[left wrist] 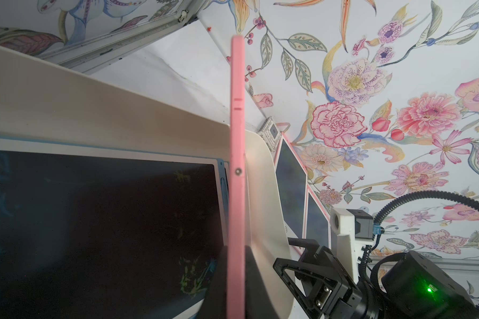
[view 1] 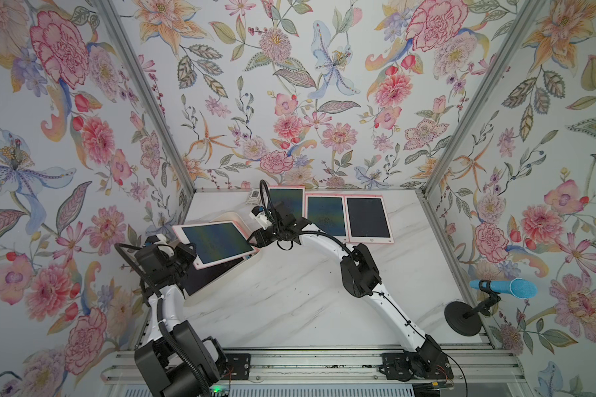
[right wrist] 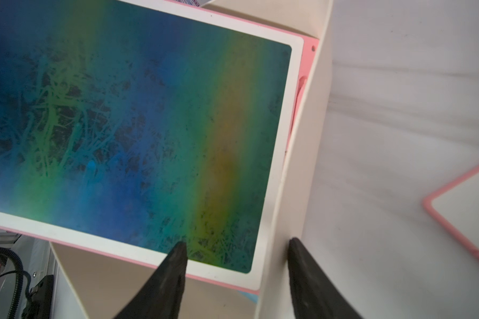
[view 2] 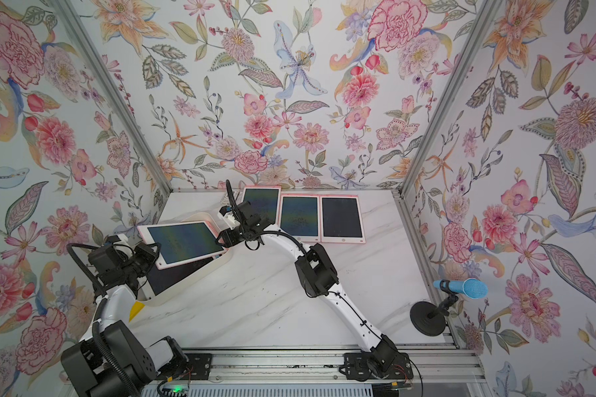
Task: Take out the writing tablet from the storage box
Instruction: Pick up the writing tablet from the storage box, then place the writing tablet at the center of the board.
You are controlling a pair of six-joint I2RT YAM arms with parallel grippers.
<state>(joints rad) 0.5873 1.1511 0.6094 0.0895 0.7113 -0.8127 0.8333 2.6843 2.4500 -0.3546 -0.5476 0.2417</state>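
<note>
**A:** Writing tablet [view 1: 217, 242] aside, what was the room like?

**B:** Walls [view 1: 324, 86] papered in matte pink-and-blue florals closed in three sides, with aluminium posts [view 1: 145, 96] at the corners. The tabletop [view 1: 289, 302] was smooth and white, with grey marble veining.

**A:** And on it?

**B:** The storage box [view 2: 190, 288], shallow cream plastic with rounded corners, sat at the left side. Three flat pink-framed tablets [view 1: 326, 214] lay in a row by the back wall, just beside one another.

**A:** The tablet itself?

**B:** It was a thin rectangle with a white bezel on a pink back, and its glossy screen was sheened blue-green. It hung tilted above the box, over a dark-screened tablet [left wrist: 94, 221] lying inside. The left hand [view 1: 192, 253] was clamped on the end nearest its own arm. The right hand [right wrist: 235, 245] stood with fingers apart at the opposite end. One tip was over the screen and the other outside the box wall, gripping nothing.

**A:** Anything smaller?

**B:** A blue microphone [view 1: 510, 288] on a round black stand [view 1: 461, 318] stood at the right edge.
</note>
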